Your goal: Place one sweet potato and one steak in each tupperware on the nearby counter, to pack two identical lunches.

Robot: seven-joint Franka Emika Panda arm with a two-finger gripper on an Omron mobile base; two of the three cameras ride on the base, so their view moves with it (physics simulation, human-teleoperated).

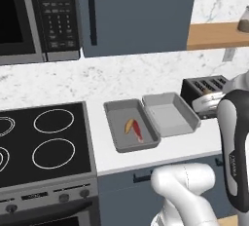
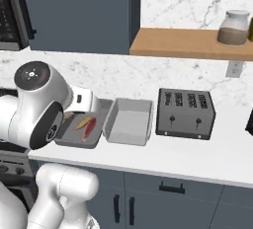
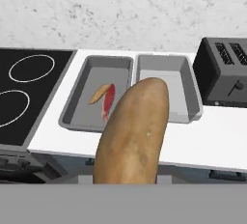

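While the hand clamps a sweet potato [image 3: 132, 131] at lower centre, firm, heavy and smooth-skinned, best gripped mid-body, the lighter tray [image 3: 166, 90] sits behind it.

A slotted toaster [image 2: 185, 113] is set right of a black stovetop [image 1: 41, 142]; a jar [image 2: 233, 27] is kept on a wooden shelf [image 2: 183, 43].

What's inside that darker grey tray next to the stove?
The darker tray holds a small orange sweet potato piece and a red strip of steak, side by side. The lighter tray beside it holds nothing. In the right base view the arm covers part of the darker tray.
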